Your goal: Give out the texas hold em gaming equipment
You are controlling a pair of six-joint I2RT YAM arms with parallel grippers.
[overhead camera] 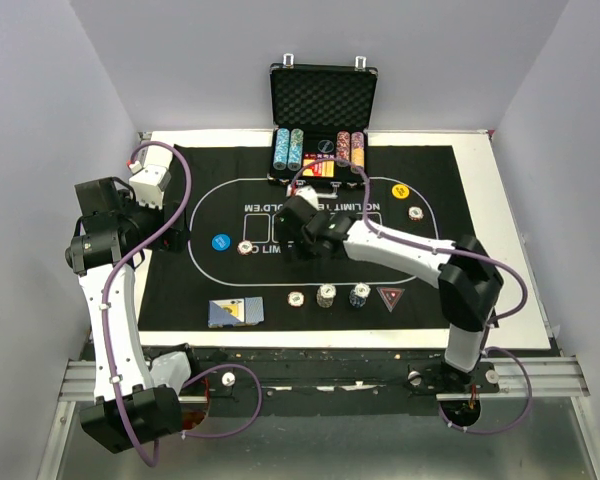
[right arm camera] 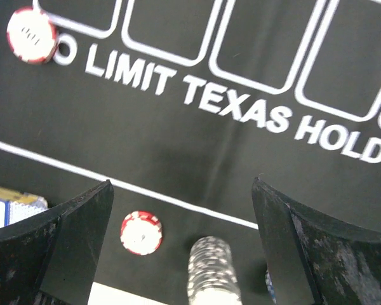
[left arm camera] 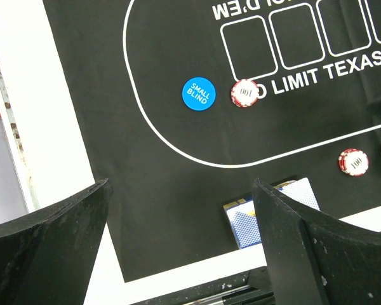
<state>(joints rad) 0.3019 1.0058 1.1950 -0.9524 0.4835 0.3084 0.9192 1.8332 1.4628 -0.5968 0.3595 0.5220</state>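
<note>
Poker equipment spread over a black felt mat with a white oval outline [overhead camera: 180,300]. Blue round button lettered SMALL BLIND [left arm camera: 198,93]: left side of the mat, inside the oval, with a red-and-white striped chip marked 100 [left arm camera: 245,93] just beside it. Yellow round button [overhead camera: 401,190]: right side of the oval, a second striped chip [overhead camera: 416,212] near it. Deck of blue-backed playing cards [overhead camera: 235,313]: near edge of the mat, left of centre, outside the oval. Near-edge row to the right of the deck, left to right: single red-and-white chip [overhead camera: 296,298], short stack of grey-and-white chips [overhead camera: 326,296], short stack of blue-and-white chips [overhead camera: 359,295], red triangular marker [overhead camera: 390,296]. Open black foam-lined case [overhead camera: 323,100]: far edge of the mat, long rows of chips [overhead camera: 288,150] lying in it. Left gripper [left arm camera: 181,184]: jaws spread wide, nothing between them, hanging over the near-left part of the mat, the deck partly hidden behind one finger. Right gripper [right arm camera: 182,184]: released, fingers wide apart, nothing held, over the printed lettering in the middle of the oval, with the single chip and the grey-and-white stack showing between its fingers.
</note>
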